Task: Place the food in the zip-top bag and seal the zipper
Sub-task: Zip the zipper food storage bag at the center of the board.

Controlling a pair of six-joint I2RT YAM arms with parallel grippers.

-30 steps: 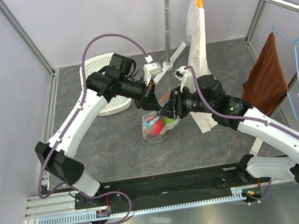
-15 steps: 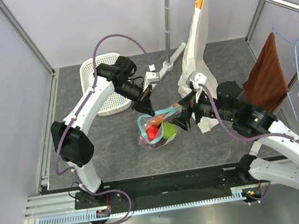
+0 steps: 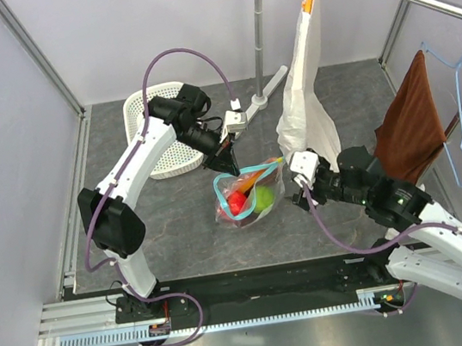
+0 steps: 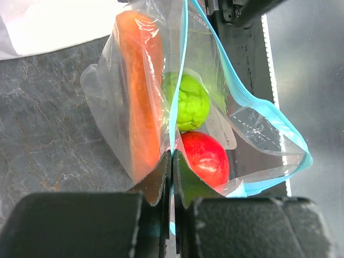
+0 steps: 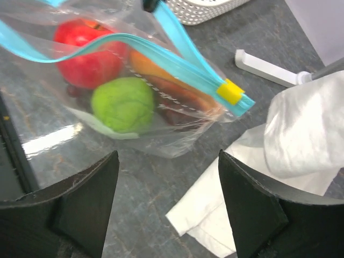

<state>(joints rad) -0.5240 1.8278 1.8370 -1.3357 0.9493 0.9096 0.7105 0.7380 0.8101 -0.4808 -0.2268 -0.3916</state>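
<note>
Clear zip-top bag, one only, hangs over the middle of the table; your left gripper is pinching its zipper edge. Count inside: one red apple, one green round fruit, one carrot; darker pieces too blurred to count. Your right gripper sits spread just beside the bag, touching nothing.

Free table L of zip-top bag; white hanging cloth R, pole behind.

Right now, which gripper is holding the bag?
The left gripper. It is pinched shut on the teal zipper of the bag. The right gripper is open and apart from the bag.
</note>
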